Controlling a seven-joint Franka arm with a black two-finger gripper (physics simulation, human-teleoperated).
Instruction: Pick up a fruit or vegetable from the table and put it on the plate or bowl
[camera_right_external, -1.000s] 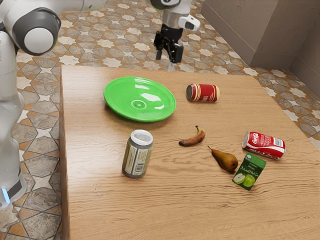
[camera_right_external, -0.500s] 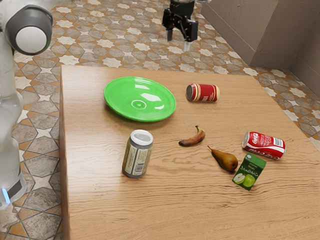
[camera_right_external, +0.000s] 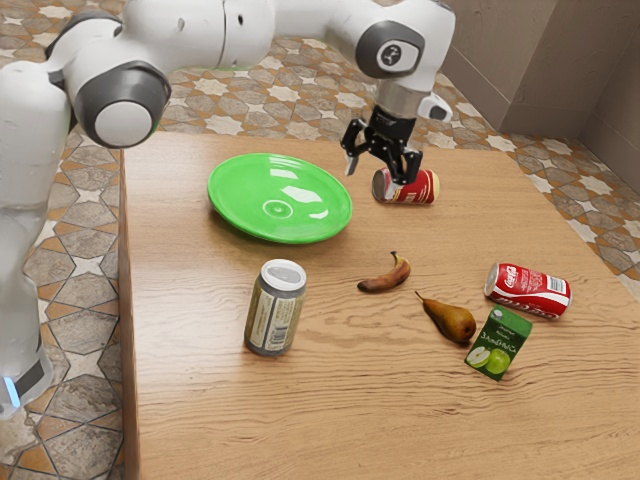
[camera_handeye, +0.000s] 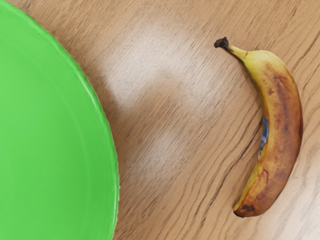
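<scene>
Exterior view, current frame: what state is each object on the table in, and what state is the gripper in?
gripper: open, holding nothing
green plate: flat, empty
banana: lying on the table, not grasped
pear: lying on its side
red can: lying on its side
Coca-Cola can: lying on its side
jar: upright, white lid on
apple juice carton: lying flat

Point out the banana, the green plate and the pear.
banana (camera_handeye: 280, 125), wrist view, middle of its browned peel.
green plate (camera_right_external: 250, 190), exterior view, bare inner surface.
pear (camera_right_external: 452, 321), exterior view, its wide body.
</scene>
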